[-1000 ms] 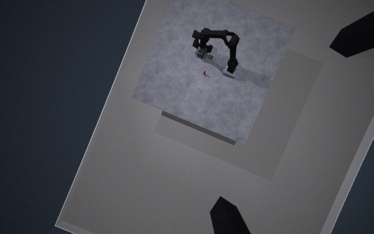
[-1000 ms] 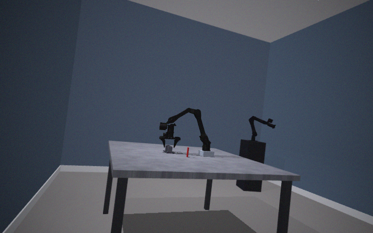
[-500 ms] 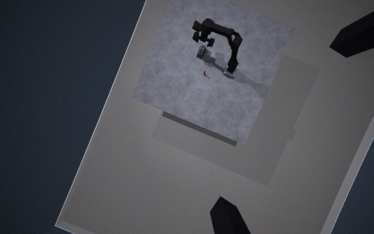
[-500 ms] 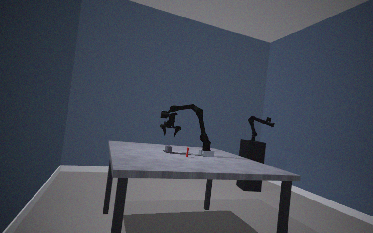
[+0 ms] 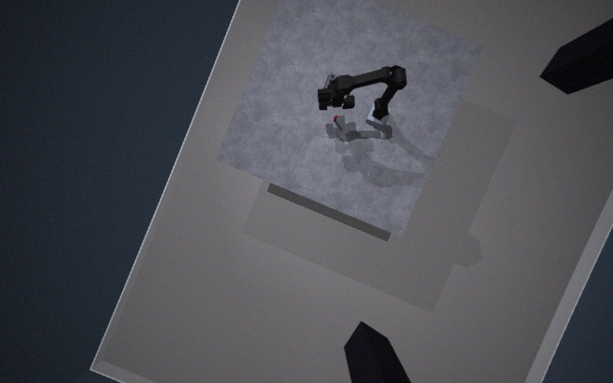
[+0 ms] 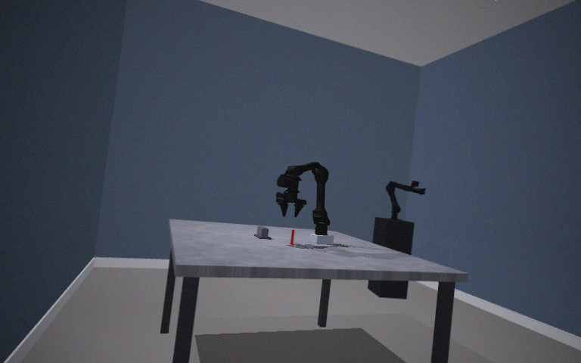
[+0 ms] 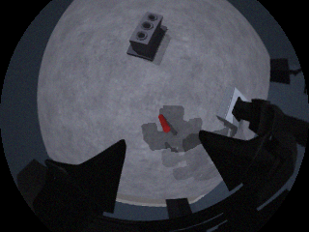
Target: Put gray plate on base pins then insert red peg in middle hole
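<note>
The gray plate point(image 6: 262, 232) point(image 7: 144, 47) is a thick block with three round holes in a row on top. It sits level on the dark base point(image 7: 137, 55), whose thin edge shows around its foot. The pins cannot be told apart inside the holes. The red peg point(image 5: 335, 118) point(image 6: 292, 237) point(image 7: 164, 124) stands upright on the table, apart from the plate. My gripper point(image 6: 290, 215) point(image 7: 163, 139) is wide open and empty, pointing down. It hangs well above the table, roughly over the peg, which shows between the fingertips in the wrist view.
The arm's pale mounting block point(image 5: 375, 120) point(image 6: 321, 239) point(image 7: 231, 103) stands on the gray table point(image 5: 280, 135) point(image 6: 227, 256), to the right of the peg in the exterior view. A second arm on a black pedestal point(image 6: 393, 228) stands beyond the table.
</note>
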Controlling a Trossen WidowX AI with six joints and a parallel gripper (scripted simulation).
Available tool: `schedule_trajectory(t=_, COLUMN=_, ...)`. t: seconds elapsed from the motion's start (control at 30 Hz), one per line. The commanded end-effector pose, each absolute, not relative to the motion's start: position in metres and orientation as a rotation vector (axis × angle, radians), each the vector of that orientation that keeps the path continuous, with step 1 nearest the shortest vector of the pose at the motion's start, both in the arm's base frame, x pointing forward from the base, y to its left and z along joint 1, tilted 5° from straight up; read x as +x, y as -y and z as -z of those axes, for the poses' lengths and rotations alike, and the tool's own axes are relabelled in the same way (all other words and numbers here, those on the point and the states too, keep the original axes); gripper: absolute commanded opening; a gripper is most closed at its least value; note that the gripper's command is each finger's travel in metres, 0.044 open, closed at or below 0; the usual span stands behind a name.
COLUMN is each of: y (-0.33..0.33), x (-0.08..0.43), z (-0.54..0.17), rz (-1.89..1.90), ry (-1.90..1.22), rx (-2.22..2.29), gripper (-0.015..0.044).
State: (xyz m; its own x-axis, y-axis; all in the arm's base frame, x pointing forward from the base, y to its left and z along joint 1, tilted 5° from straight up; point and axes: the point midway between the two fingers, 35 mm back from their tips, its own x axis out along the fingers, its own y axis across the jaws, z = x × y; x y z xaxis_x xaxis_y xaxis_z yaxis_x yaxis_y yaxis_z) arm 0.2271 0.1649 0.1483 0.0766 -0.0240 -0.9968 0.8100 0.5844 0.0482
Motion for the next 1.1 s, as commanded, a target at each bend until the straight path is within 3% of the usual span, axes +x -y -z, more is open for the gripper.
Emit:
schedule_trajectory(t=0.0, y=-0.177, x=0.198, z=-0.144, rz=0.671, ry=-1.371, rx=0.688, gripper=0.044)
schedule_trajectory(t=1.07, y=-0.172, x=0.209, z=-0.076, rz=0.671, ry=-1.37, rx=0.687, gripper=0.044)
